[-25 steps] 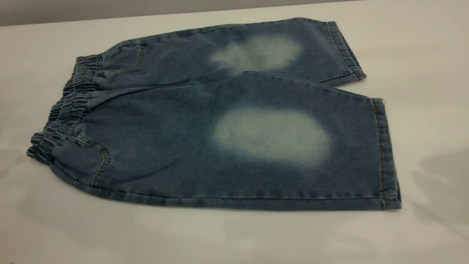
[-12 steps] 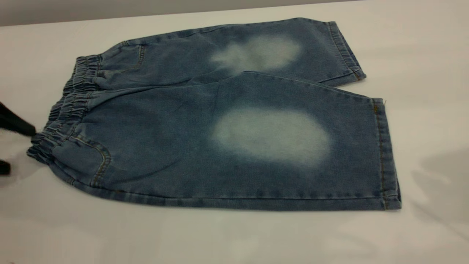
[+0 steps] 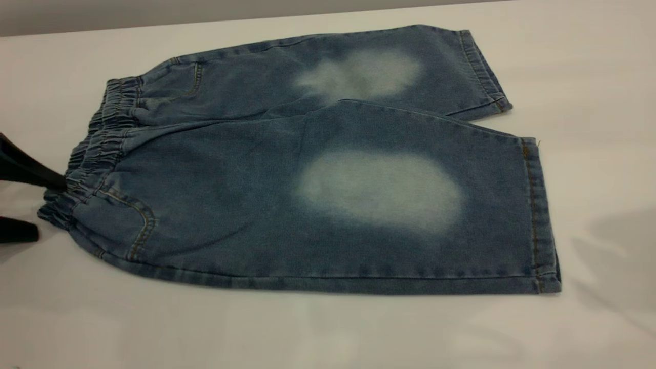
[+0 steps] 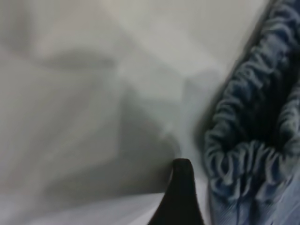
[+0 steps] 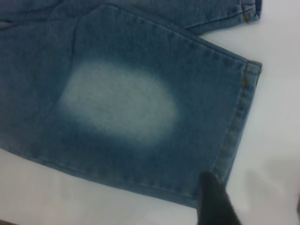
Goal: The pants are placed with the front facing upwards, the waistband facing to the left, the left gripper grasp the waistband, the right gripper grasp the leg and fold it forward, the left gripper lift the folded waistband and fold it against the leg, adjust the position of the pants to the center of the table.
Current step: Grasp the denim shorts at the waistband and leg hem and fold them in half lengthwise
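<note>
The pants (image 3: 318, 169) lie flat on the white table (image 3: 328, 333), front up, both legs pointing right. The ruffled waistband (image 3: 97, 148) is at the left. My left gripper (image 3: 51, 209) reaches in from the left edge, open, with one finger (image 3: 31, 171) above the waistband's near corner and the other (image 3: 18, 230) below it. In the left wrist view one black finger (image 4: 180, 197) sits just beside the gathered waistband (image 4: 253, 140). The right gripper (image 5: 255, 206) hovers open at the near leg's hem corner (image 5: 234, 140), one finger (image 5: 213, 201) over the denim; it is outside the exterior view.
Bare white tabletop surrounds the shorts on all sides, with wide room toward the front edge and to the right. The far table edge (image 3: 205, 20) meets a grey wall. A shadow (image 3: 615, 256) falls on the table at the right.
The left gripper has come into the exterior view from the left edge and moved right up to the waistband's near corner. The shorts have not moved.
</note>
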